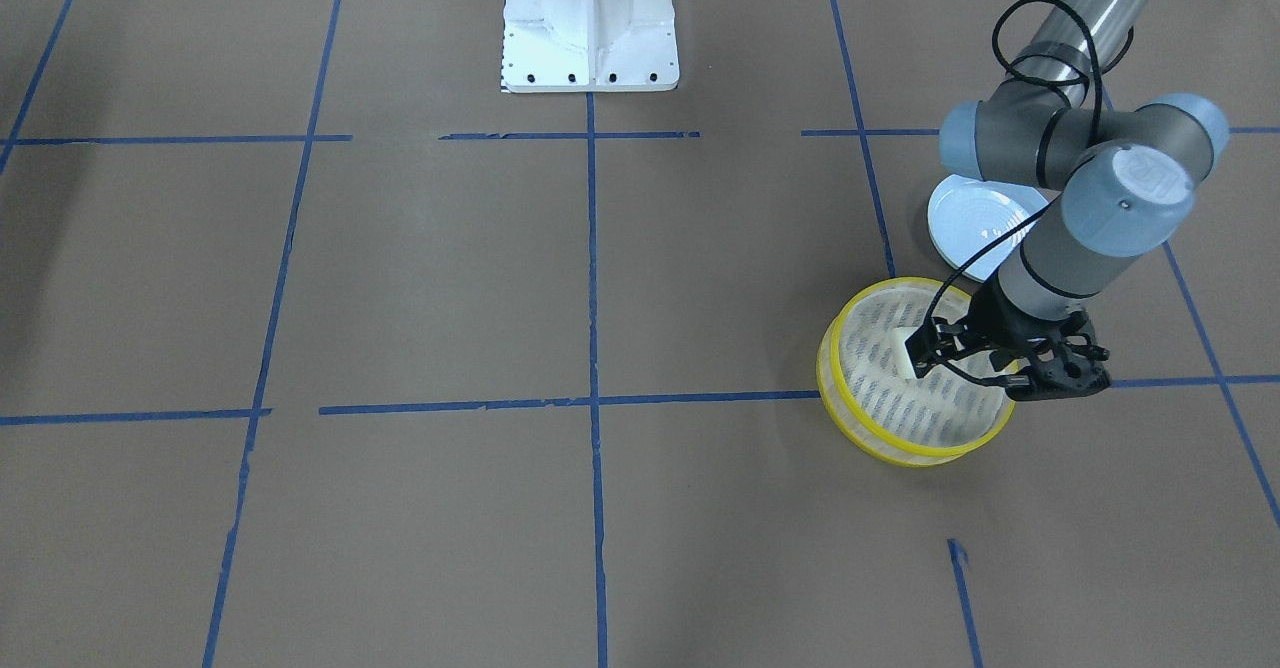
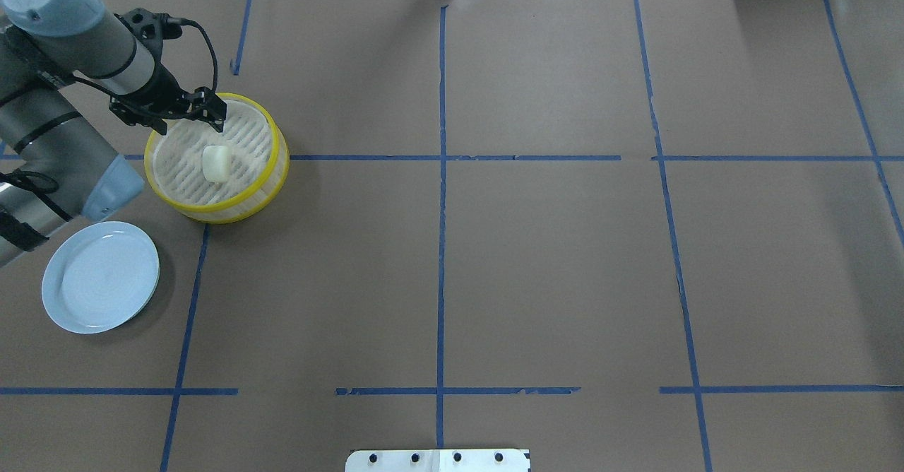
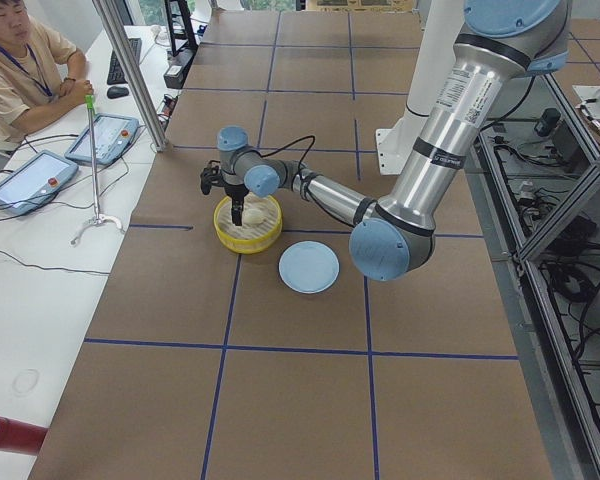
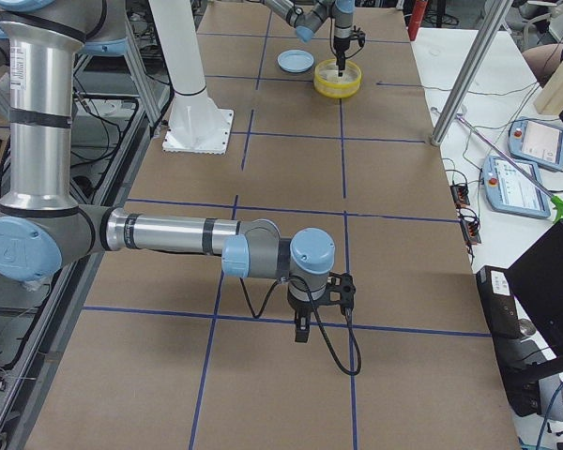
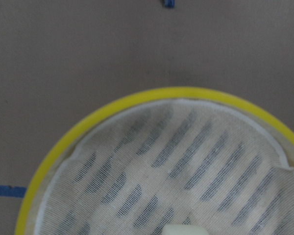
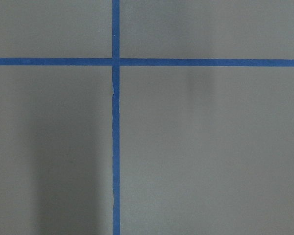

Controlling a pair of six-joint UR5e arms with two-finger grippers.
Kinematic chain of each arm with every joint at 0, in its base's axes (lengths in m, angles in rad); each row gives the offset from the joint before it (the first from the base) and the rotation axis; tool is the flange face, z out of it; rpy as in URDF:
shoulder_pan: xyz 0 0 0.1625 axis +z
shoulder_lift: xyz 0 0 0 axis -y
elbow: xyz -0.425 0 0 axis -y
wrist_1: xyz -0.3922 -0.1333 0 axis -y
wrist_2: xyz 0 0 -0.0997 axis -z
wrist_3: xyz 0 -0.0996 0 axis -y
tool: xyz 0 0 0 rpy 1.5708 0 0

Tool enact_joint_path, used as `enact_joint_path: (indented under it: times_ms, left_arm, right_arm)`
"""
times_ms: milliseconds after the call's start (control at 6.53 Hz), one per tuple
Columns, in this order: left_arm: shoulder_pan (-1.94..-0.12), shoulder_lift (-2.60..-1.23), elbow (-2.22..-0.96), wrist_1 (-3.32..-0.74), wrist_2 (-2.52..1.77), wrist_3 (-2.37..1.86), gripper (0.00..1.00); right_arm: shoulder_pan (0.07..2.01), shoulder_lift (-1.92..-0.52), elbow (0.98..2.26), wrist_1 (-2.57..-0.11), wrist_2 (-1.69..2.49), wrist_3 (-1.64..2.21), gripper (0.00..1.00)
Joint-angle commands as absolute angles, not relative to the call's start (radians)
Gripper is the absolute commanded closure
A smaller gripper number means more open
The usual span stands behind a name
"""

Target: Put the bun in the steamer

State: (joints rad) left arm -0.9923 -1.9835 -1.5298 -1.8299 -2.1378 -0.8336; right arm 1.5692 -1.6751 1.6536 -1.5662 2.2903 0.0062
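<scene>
My left gripper [image 2: 189,126] hangs spread open and empty over the round yellow-rimmed steamer basket [image 2: 268,189], where the small cream-white blocky bun [image 2: 216,163] lies inside near the middle; I judge it light, soft and easily dented, best pinched gently across its middle

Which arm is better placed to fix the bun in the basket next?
Left. The left end effector hangs open just over the steamer, where the bun already lies free. The right end effector is far from both.
</scene>
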Motion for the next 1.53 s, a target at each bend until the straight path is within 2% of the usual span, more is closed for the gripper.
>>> enact_joint_path:
  times_ms: [0, 459, 765, 1378]
  left_arm:
    - [-1.157, -1.852, -1.606, -1.824, -2.237, -0.581, 0.01]
    - [-1.402, -1.634, -1.603, -1.815, -2.327, -0.153, 0.01]
    - [-1.581, -1.564, -1.547, -1.790, -2.329, 0.107, 0.01]
    - [-1.597, -1.566, -1.606, -1.612, -2.332, 0.097, 0.00]
  right_arm:
    - [1.569, -1.675, 1.654, -1.566, 2.290, 0.006, 0.00]
    - [1.569, -1.675, 1.654, -1.566, 2.290, 0.006, 0.00]
    - [1.569, -1.675, 1.654, -1.566, 2.290, 0.006, 0.00]
    - [1.569, -1.675, 1.654, -1.566, 2.290, 0.006, 0.00]
